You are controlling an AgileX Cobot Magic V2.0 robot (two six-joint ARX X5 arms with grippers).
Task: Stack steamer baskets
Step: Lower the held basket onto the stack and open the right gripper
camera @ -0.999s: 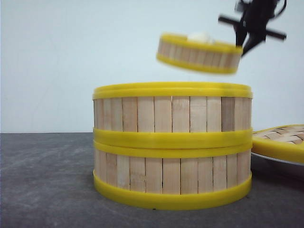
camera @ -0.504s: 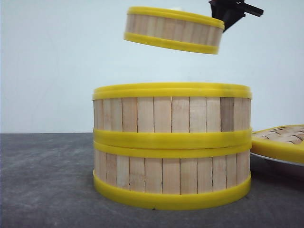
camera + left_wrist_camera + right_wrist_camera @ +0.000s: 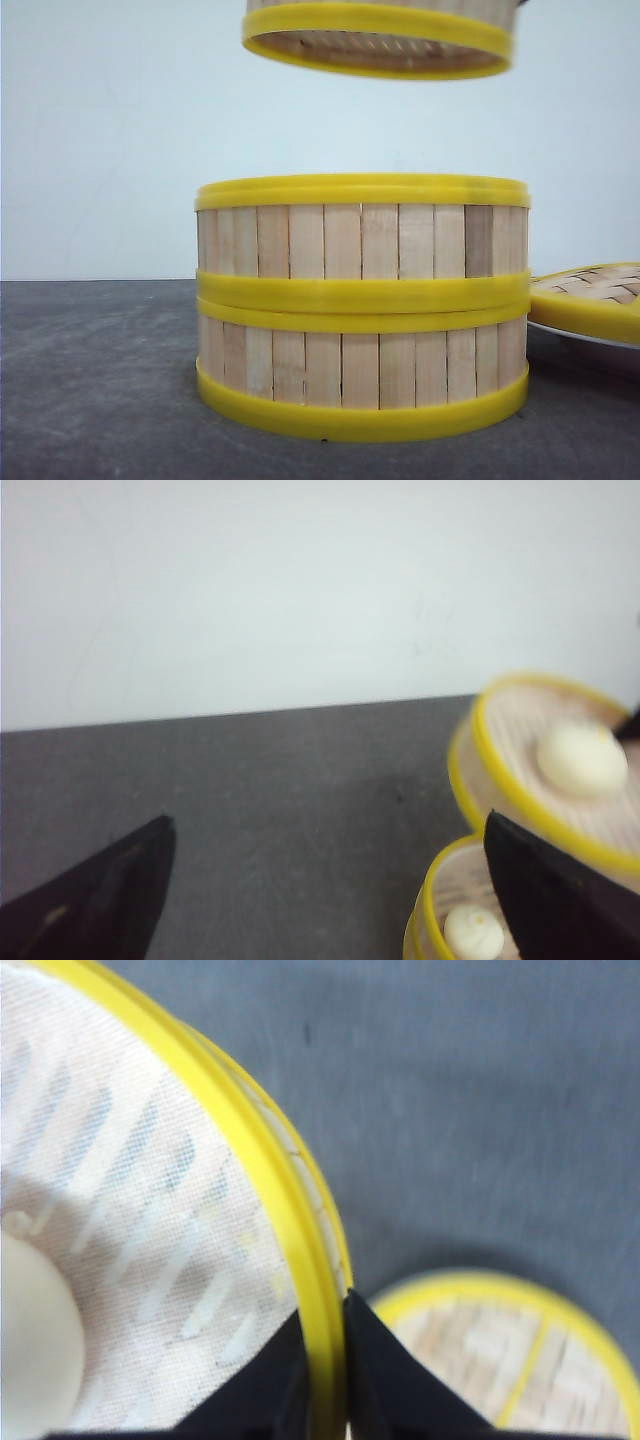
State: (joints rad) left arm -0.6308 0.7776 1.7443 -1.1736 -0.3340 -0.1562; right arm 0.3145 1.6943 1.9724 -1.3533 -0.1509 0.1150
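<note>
Basket (image 3: pixel 380 40) hangs above the stack (image 3: pixel 362 300), slightly toward the right; right claw (image 3: pixel 322 1360) pinches its rim, left claw (image 3: pixel 330 900) is spread, empty.

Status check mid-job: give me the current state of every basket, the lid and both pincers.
Carried basket: in the air above the stack, tilted, holding a white bun.
Two stacked baskets: on the table, top one open, bun inside.
Woven lid: off to the right, not on any basket.
Right pincer: shut on the carried basket's rim.
Left pincer: open, empty.
</note>
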